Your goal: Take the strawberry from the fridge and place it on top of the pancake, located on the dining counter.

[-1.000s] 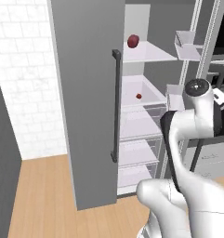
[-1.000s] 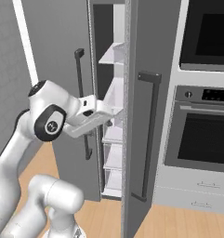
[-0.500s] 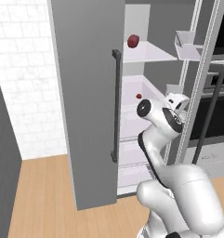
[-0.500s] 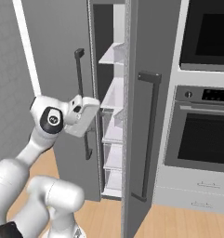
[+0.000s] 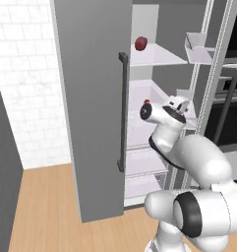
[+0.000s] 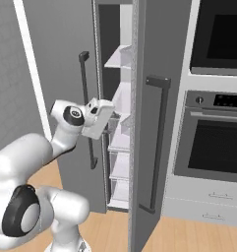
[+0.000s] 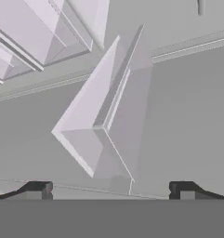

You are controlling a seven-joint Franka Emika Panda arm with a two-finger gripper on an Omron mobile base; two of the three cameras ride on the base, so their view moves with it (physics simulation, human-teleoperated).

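Since a second ago the arm has been swung left and drawn in, so the gripper (image 7: 111,188) is now turned toward the open fridge (image 5: 98,98). Its fingers (image 7: 36,188) are spread wide and nothing is held, ready for a reach. The strawberry (image 5: 146,102) sits on the middle shelf (image 5: 139,93), below the larger dark red fruit (image 5: 141,43)

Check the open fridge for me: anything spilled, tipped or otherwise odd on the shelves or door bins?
Nothing stands out. The fridge is open, its white shelves level. The dark red fruit sits on the top shelf, the strawberry on the shelf below. The gripper is open and empty, facing a clear door bin.
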